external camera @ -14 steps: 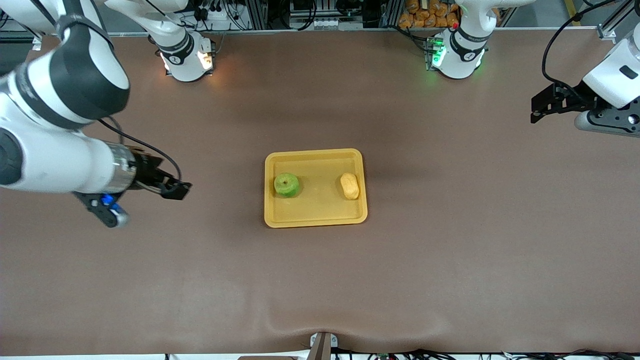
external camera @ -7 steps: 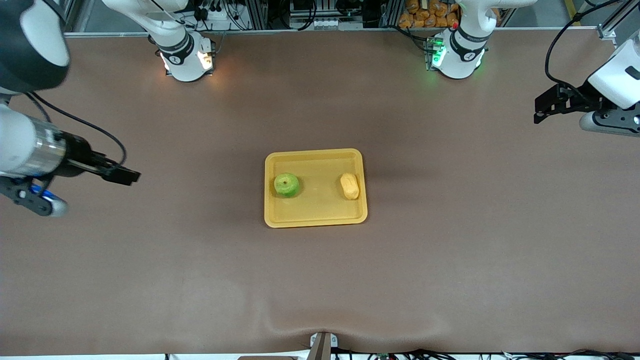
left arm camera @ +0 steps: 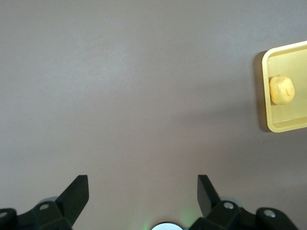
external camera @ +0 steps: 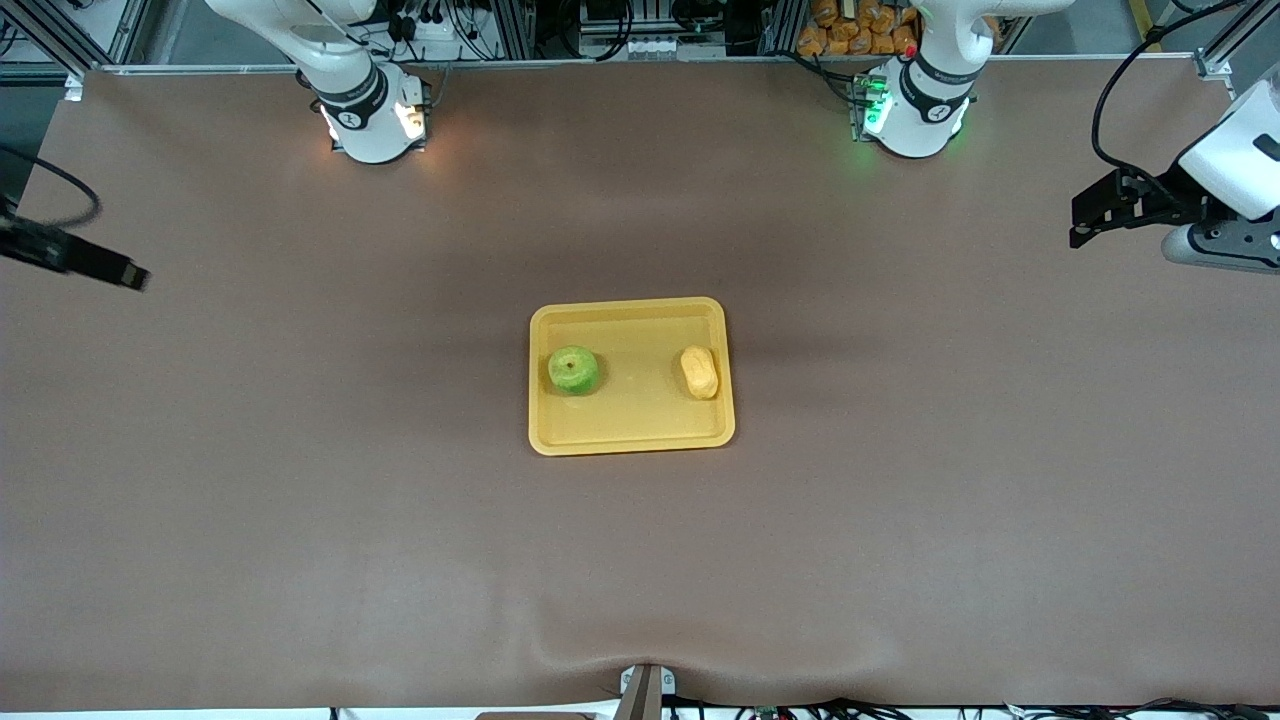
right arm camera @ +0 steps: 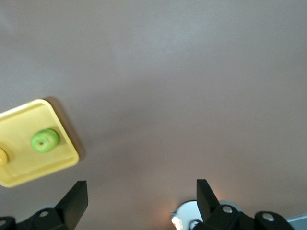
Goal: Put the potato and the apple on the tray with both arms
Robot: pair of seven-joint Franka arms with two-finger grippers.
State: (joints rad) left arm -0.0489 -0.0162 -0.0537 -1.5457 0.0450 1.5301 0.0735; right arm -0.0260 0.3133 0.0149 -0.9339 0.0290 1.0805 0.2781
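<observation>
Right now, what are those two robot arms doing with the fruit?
Nothing is being held. The apple and the potato both lie on the yellow tray in the middle of the table. The left gripper hangs open over its end of the table, and the right gripper is open over the other end, both away from the tray.

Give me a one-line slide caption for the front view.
Apple and potato rest apart on the yellow tray; both open claws, left and right, hang at the table's ends.
</observation>
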